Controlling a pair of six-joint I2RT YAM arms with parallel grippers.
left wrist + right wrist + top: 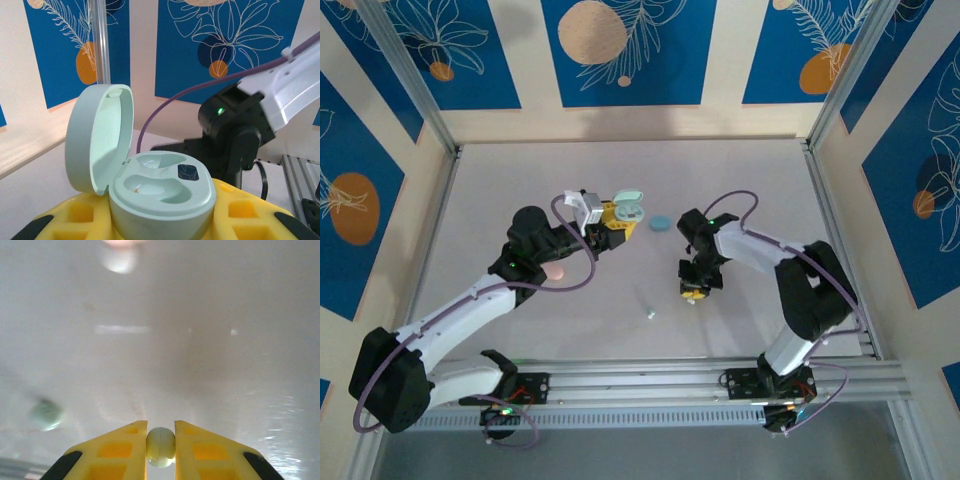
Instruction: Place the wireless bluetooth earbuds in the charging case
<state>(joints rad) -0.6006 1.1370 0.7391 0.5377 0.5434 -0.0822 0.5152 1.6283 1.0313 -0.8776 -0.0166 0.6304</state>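
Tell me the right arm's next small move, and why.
Probably lift the right gripper and carry it toward the case. Its fingers are shut on a pale earbud, while the left gripper holds the case with its lid open and wells seemingly empty.

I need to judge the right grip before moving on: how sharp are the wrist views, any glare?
Right wrist: the earbud between the yellow fingers is fairly sharp; a second bud farther off is blurred; glare streaks the table. Left wrist: the open case is crisp.
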